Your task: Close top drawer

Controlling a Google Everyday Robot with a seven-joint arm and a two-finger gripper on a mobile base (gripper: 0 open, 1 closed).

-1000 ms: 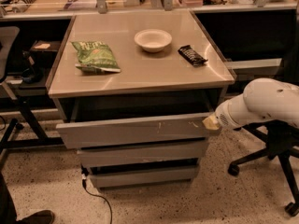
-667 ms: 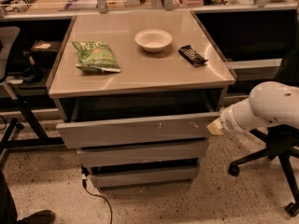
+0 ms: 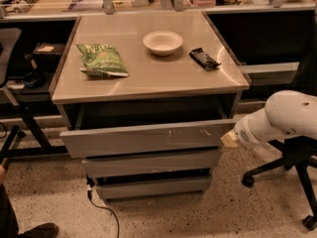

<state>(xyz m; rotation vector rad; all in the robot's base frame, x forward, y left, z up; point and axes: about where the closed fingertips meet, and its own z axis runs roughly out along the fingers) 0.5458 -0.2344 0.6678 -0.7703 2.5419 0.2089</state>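
Note:
The top drawer (image 3: 148,138) is a wide grey handle-less drawer under the tabletop. It stands pulled out toward me, and its flat front has small white scuff marks toward the right. Its inside is dark and mostly hidden under the tabletop. My gripper (image 3: 229,139) is the cream tip of the white arm (image 3: 282,115). It sits at the right end of the drawer front, level with it and right beside its edge. I cannot tell if it touches the front.
Two shorter grey drawer fronts (image 3: 151,162) sit below. On the tabletop (image 3: 148,76) lie a green chip bag (image 3: 101,60), a white bowl (image 3: 162,42) and a dark snack bar (image 3: 204,58). A black office chair base (image 3: 292,172) stands right. A cable (image 3: 101,207) runs across the floor.
The gripper has shifted slightly right and down along the drawer front's right end. The drawer stays pulled out by the same amount.

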